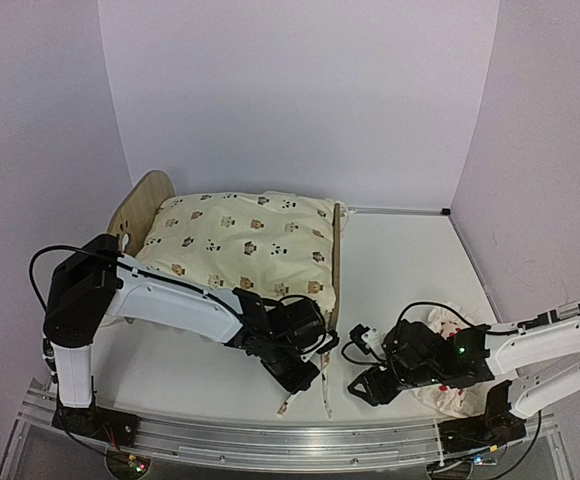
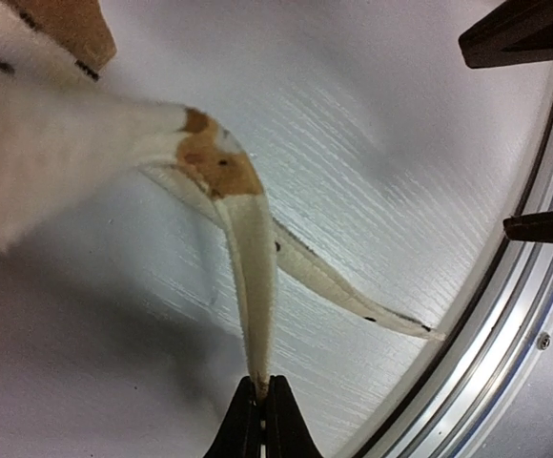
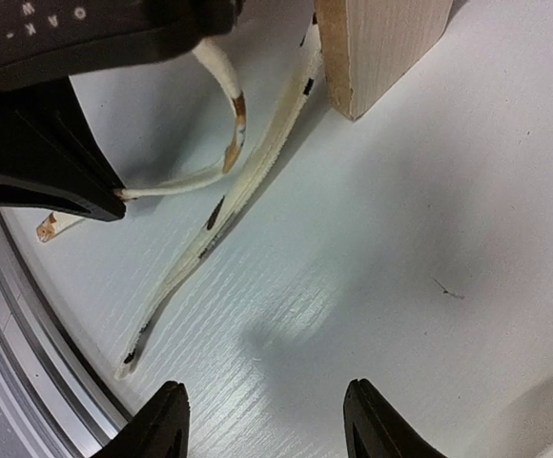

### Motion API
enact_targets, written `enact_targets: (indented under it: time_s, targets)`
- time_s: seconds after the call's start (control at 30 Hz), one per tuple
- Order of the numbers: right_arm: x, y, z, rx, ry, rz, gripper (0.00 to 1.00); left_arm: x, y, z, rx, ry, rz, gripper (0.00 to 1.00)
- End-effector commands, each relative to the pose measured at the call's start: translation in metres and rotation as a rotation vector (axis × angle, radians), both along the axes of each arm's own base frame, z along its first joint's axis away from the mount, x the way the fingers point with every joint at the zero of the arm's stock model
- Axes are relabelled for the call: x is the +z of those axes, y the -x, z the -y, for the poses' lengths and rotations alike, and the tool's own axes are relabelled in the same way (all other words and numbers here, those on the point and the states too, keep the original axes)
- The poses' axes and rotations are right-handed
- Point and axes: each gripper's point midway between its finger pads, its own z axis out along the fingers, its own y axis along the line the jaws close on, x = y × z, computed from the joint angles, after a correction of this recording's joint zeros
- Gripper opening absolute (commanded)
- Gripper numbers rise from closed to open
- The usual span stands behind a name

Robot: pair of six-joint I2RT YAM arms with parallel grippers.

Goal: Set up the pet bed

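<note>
The pet bed (image 1: 140, 208) stands at the back left; its rounded plywood end board shows, and its striped base is hidden under the cream animal-print cushion (image 1: 240, 240). My left gripper (image 1: 303, 372) is at the cushion's near right corner, shut on a cream tie strap (image 2: 255, 286) of the cushion, pinched at the jaw tips (image 2: 262, 389). A second strap (image 2: 353, 286) lies loose on the table. My right gripper (image 1: 366, 384) is open and empty (image 3: 267, 420) just right of the straps (image 3: 221, 205). A plywood bed leg (image 3: 381, 43) shows ahead of it.
The red-dotted white pillow (image 1: 452, 392) lies on the table under my right arm. A metal rail (image 1: 270, 445) runs along the near table edge, close to the strap ends (image 3: 129, 361). Purple walls close off the back and sides.
</note>
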Motion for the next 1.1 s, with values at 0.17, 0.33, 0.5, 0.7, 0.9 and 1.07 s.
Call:
enact_targets:
  time_s: [0.17, 0.33, 0.5, 0.7, 0.9, 1.07]
  targets:
    - [0.048, -0.015, 0.003, -0.024, -0.086, 0.150, 0.57, 0.067, 0.004, 0.066, -0.069, 0.266, -0.062, 0.05]
    - [0.068, -0.019, 0.021, -0.042, -0.076, 0.223, 0.56, 0.075, 0.000, 0.096, -0.081, 0.321, -0.078, 0.05]
    - [0.081, -0.023, 0.040, -0.079, -0.054, 0.276, 0.56, 0.062, -0.009, 0.117, -0.069, 0.339, -0.068, 0.05]
    - [0.083, -0.025, 0.055, -0.115, -0.023, 0.303, 0.55, 0.036, -0.017, 0.125, -0.048, 0.305, -0.051, 0.06]
    - [0.073, -0.027, 0.055, -0.122, 0.018, 0.288, 0.55, 0.021, -0.021, 0.118, -0.020, 0.254, -0.038, 0.17]
    - [0.069, -0.029, 0.053, -0.131, 0.049, 0.278, 0.55, 0.041, -0.013, 0.106, -0.021, 0.246, -0.027, 0.34]
